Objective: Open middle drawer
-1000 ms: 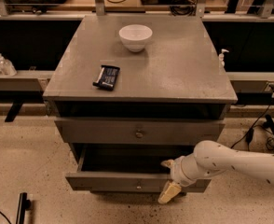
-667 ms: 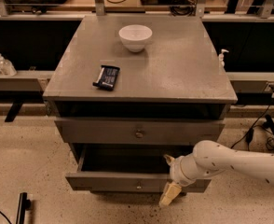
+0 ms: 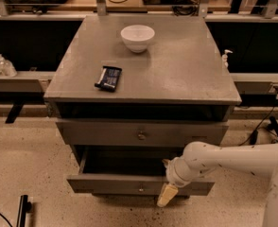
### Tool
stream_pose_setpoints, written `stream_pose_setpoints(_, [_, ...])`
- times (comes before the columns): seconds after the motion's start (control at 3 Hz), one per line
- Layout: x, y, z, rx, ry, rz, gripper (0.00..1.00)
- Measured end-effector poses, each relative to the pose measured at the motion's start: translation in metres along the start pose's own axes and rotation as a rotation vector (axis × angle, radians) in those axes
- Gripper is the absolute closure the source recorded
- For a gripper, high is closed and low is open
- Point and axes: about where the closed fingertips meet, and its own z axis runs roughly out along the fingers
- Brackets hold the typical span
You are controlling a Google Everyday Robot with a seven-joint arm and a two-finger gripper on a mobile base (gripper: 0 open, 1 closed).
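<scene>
The middle drawer (image 3: 115, 184) is pulled out from the grey cabinet, showing a wide, shallow, dark interior. Its small round knob (image 3: 140, 189) sits at the centre of its front. My gripper (image 3: 164, 182) is at the drawer's front edge, right of the knob, on the end of my white arm (image 3: 224, 160), which reaches in from the right. It is open. One cream finger (image 3: 166, 196) hangs down in front of the drawer front, and the other tip shows just above the drawer's rim. The gripper holds nothing.
The top drawer (image 3: 141, 134) is shut above the middle one. On the cabinet top (image 3: 186, 70) are a white bowl (image 3: 137, 37) and a dark packet (image 3: 108, 78). The lowest drawer is hidden under the open one. Shelving and cables run behind. A dark bar (image 3: 22, 211) lies on the floor at left.
My gripper has shifted slightly to the left along the drawer front. The drawer stays open as before.
</scene>
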Motion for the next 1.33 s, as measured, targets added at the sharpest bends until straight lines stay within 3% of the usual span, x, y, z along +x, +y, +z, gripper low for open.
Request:
stream_pose_setpoints(0.67, [0.005, 0.014, 0.018, -0.034, 0.066, -0.001, 0.48])
stream_pose_setpoints(1.33, [-0.003, 0.054, 0.002, -0.097, 0.026, -0.030, 0.49])
